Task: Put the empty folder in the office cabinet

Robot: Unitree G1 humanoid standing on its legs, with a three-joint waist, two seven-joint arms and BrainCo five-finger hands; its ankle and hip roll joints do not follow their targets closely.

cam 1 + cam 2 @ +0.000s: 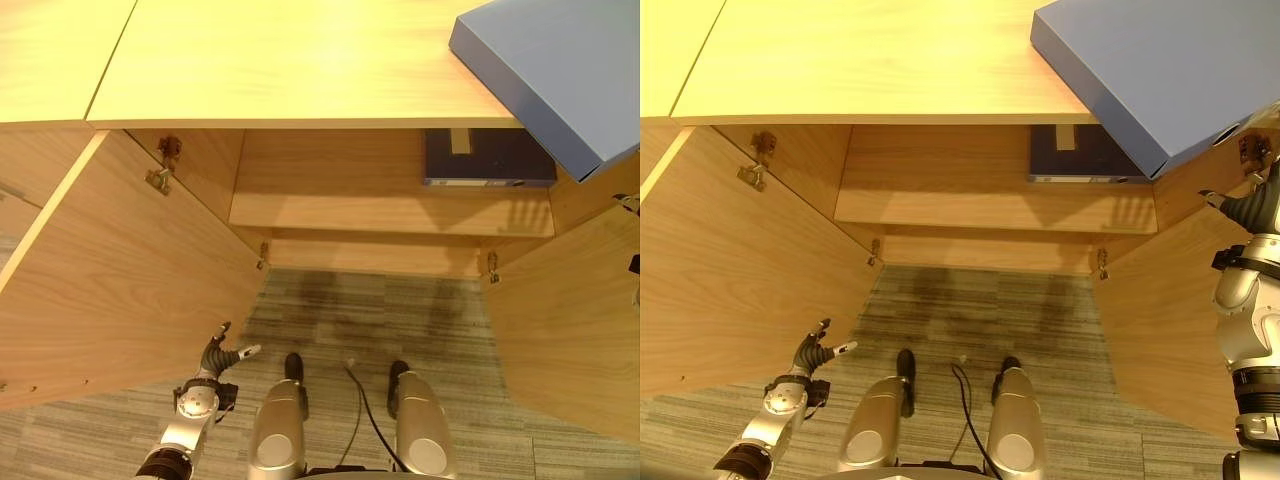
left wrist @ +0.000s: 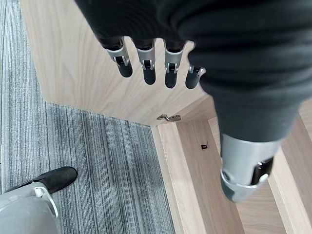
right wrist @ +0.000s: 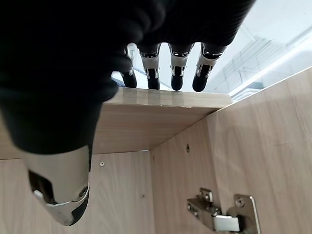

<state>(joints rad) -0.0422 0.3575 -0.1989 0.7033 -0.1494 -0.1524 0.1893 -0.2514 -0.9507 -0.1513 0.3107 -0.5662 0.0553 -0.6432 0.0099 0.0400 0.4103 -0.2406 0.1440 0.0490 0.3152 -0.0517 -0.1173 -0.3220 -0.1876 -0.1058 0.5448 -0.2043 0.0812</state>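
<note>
Nearest, the left hand point(image 1: 213, 357) hangs low over the carpeted floor point(image 1: 400, 310) just beside the opened left door point(image 1: 120, 270), its fingers loosely extended and holding nothing. The right hand point(image 1: 1252, 208) is raised by the right door point(image 1: 1160, 330), under the overhanging corner of the blue folder point(image 1: 1160, 70); its fingers point straight, released, and I cannot tell whether they touch the folder's underside. Inside the cabinet point(image 1: 390, 215), a dark binder point(image 1: 487, 157) lies flat at the right end of the shelf. The blue folder rests on the cabinet top point(image 1: 290, 60) at its right front corner, jutting past the front edge. Being empty, it likely handles as light and stiff, with smooth covers that may slip. The overhanging corner looks the best hold: thumb above, fingers beneath, pinching both covers so it cannot flap open.
</note>
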